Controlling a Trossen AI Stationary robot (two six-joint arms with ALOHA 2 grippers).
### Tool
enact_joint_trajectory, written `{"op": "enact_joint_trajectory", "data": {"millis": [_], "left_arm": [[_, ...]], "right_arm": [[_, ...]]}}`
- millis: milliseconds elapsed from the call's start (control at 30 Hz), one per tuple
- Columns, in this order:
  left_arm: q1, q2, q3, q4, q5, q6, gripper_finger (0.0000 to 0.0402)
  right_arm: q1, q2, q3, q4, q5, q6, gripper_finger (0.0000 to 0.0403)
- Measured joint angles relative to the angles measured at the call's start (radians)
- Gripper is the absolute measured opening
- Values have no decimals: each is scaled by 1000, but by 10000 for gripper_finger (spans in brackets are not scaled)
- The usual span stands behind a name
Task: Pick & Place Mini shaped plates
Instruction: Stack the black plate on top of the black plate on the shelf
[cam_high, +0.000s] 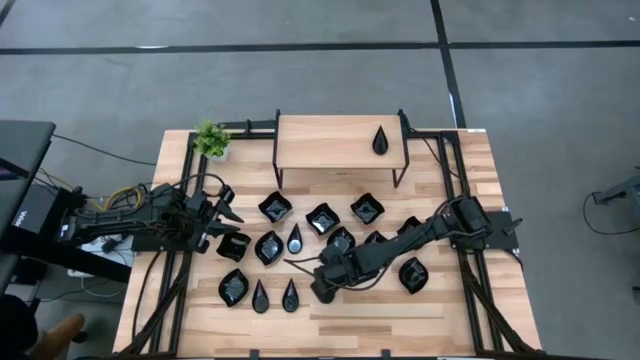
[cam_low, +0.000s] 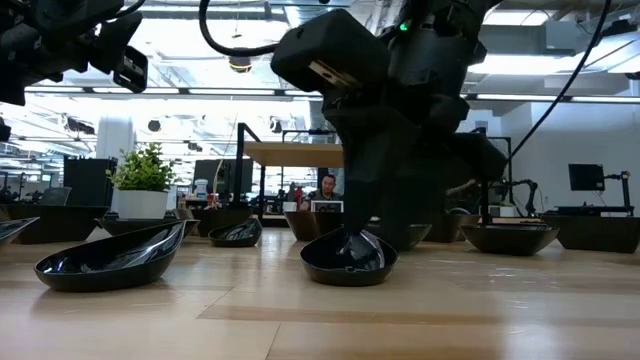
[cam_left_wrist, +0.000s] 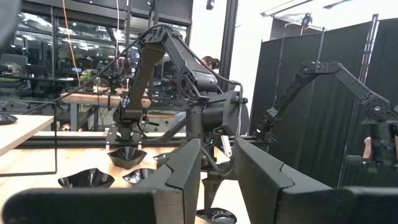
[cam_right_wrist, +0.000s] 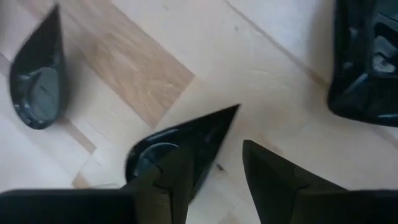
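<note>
Several glossy black mini shaped plates lie spread over the wooden table, and one teardrop plate sits on a raised wooden shelf at the far side. My right gripper points steeply down near the table's front, open over a teardrop plate that rests on the table. One finger stands over its bowl and the other outside its rim. My left gripper waits raised at the table's left, slightly open, with nothing between its fingers. My right gripper comes at the teardrop plate's wide end from above, one finger down in the bowl and the other clear of the rim over bare table. Whether the inner finger touches the plate I cannot tell. The plate sits flat on the table.
Another teardrop plate and a larger wavy plate lie close to the right gripper. A small green potted plant stands at the far left corner. Black rails run along both table sides.
</note>
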Motion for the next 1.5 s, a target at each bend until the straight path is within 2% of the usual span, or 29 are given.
{"op": "enact_joint_trajectory", "data": {"millis": [667, 1500], "left_arm": [[0, 0, 0, 15, 0, 0, 99], [0, 0, 0, 15, 0, 0, 99]], "right_arm": [[-2, 26, 1, 0, -43, 8, 119], [-7, 7, 1, 10, -64, -26, 4]]}}
